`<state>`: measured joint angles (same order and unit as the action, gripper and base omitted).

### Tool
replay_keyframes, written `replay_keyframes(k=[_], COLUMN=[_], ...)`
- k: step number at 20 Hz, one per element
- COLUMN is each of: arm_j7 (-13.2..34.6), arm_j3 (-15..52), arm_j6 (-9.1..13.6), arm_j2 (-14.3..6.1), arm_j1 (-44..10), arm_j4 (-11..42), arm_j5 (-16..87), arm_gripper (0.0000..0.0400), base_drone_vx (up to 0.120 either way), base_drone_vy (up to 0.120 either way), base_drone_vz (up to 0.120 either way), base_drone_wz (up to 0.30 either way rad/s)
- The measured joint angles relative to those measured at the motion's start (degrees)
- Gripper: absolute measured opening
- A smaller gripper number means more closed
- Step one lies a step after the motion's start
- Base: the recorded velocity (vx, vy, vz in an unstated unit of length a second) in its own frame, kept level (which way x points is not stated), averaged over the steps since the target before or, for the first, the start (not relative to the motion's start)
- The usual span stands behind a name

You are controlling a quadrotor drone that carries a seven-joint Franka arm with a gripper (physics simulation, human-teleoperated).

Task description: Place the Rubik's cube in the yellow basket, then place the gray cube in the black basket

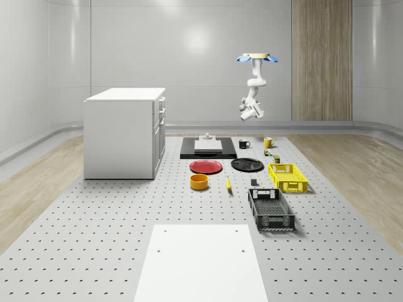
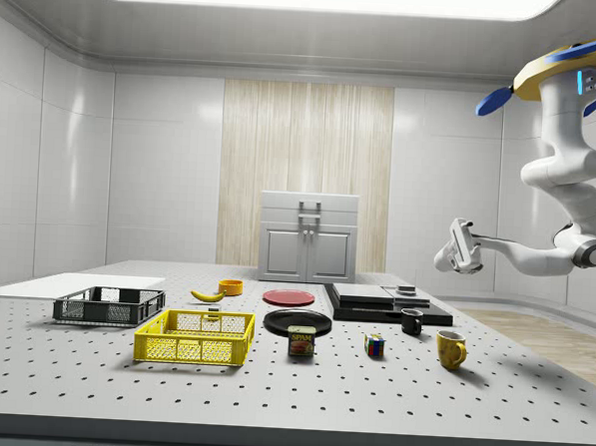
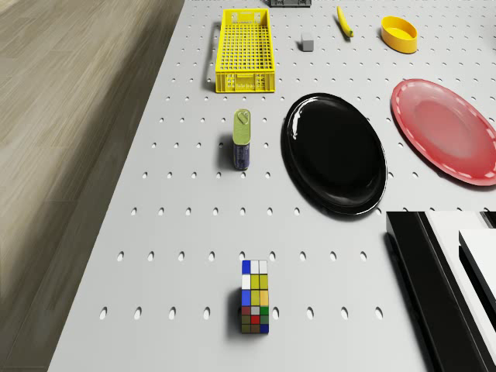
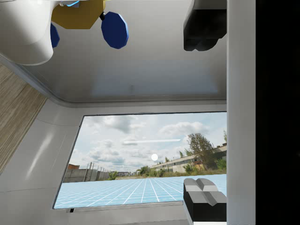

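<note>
drone hovers high past table's far end; gripper fingers apart | Rubik's cube near can; black plate beside

A white cabinet stands at the left of the whole-scene view on the perforated table. At centre, a red plate lies beside a black plate, with an orange bowl and a banana just below them. Above the plates sits a black-and-white slab, flanked to the right by a black mug and a yellow mug. A white panel fills the bottom centre. In the side view, a Spam can stands near centre.
</note>
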<state>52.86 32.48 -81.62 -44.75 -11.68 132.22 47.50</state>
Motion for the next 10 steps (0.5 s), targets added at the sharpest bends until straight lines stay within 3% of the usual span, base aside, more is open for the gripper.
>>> replay_keyframes(k=[2, 4, 7, 10], arm_j7=[3.59, 8.20, 15.91, 22.78], arm_j3=[7.39, 14.28, 22.75, 28.80], arm_j6=[-0.19, 0.44, 3.36, 7.44], arm_j2=[-1.57, -3.26, -5.67, -7.89], arm_j1=[-3.73, -8.45, -17.28, -26.48], arm_j4=[7.14, 14.72, 23.99, 29.36], arm_j5=[12.84, 25.90, 42.83, 54.24], arm_gripper=[0.0400, 0.0400, 0.0400, 0.0400], base_drone_vx=[0.120, 0.120, 0.120, 0.120], base_drone_vy=[0.100, 0.000, 0.000, 0.000], base_drone_vz=[0.000, 0.000, -0.120, -0.120], base_drone_wz=[0.000, 0.000, 0.000, 0.000])
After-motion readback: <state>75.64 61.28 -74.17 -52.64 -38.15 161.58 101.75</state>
